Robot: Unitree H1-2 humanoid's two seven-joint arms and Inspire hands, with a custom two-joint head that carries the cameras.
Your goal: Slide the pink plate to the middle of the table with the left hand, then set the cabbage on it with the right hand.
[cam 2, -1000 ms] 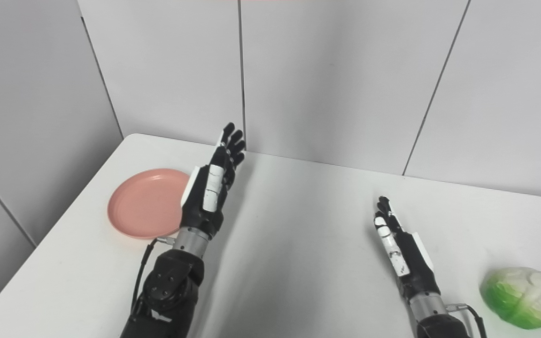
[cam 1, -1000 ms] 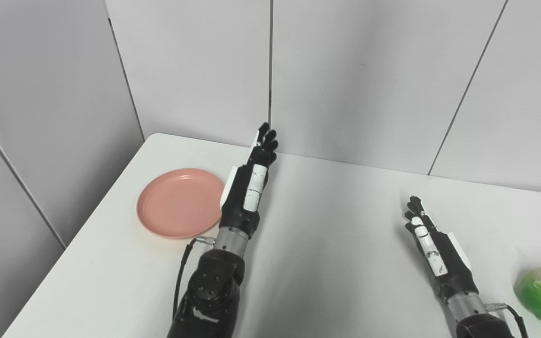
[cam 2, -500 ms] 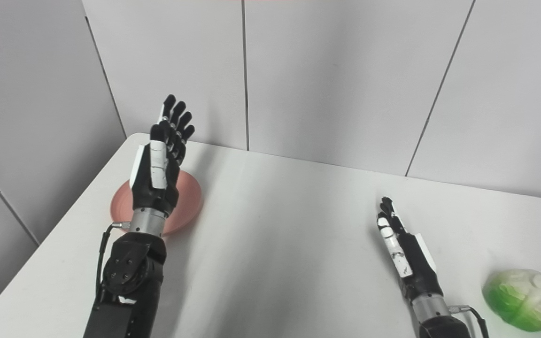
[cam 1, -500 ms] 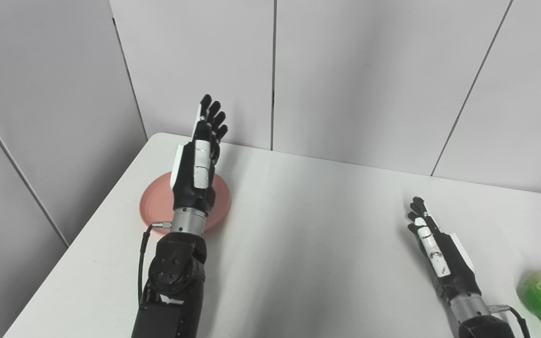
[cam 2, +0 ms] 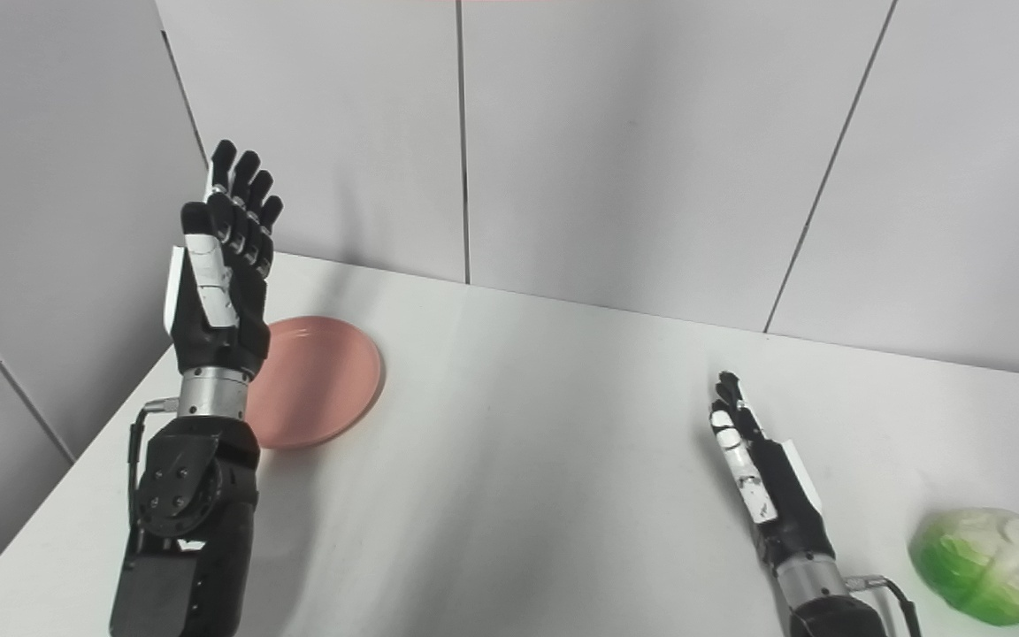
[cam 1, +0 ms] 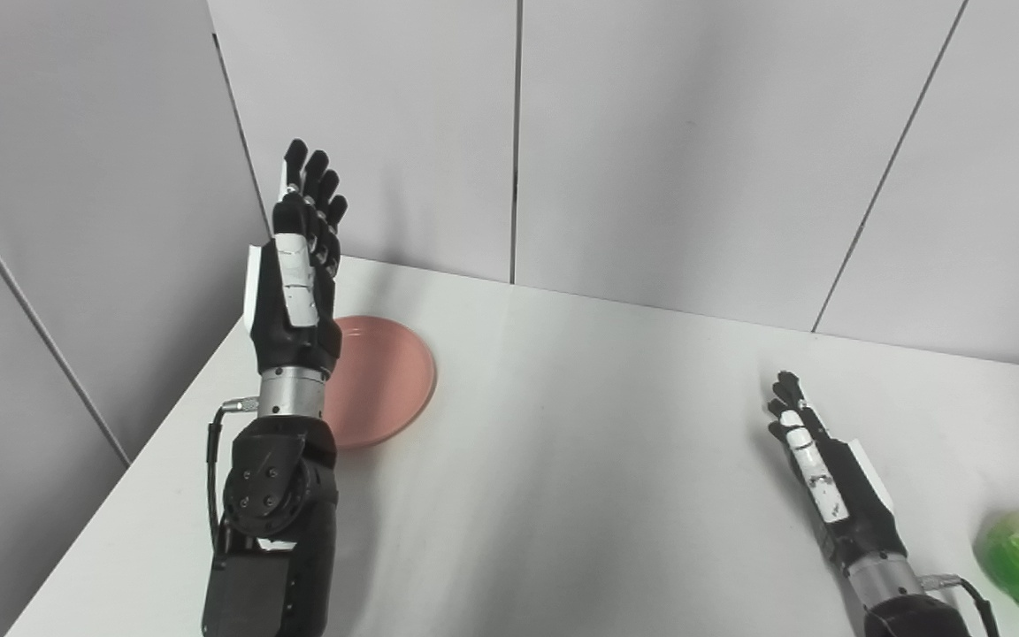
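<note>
Plate (cam 1: 381, 376) first: pink, shallow, round, sitting flat on the white bench (cam 1: 580, 460) near the far left corner, well away from the middle. The left robot hand (cam 1: 297, 274) is raised above the bench just to the plate's left, fingers stretched up and slightly apart, holding nothing; its forearm crosses in front of the plate's left rim. From these views it appears clear of the plate rather than touching it.

Judging by the look, that plate is light, stiff plastic with a smooth underside, so it should glide easily on this bench. A push low against the left rim seems the sensible contact; pressing down on the raised lip could tip it instead.

Over on the right, the right robot hand (cam 2: 762, 473) lies low on the bench, fingers extended and empty. The cabbage (cam 2: 983, 562) sits near the front right edge, apart from that hand. It looks like a rounded green and white model, probably light and a little slick, likely to roll. A wide wrap across its broadest part would suit, with fingers well spread.
</note>
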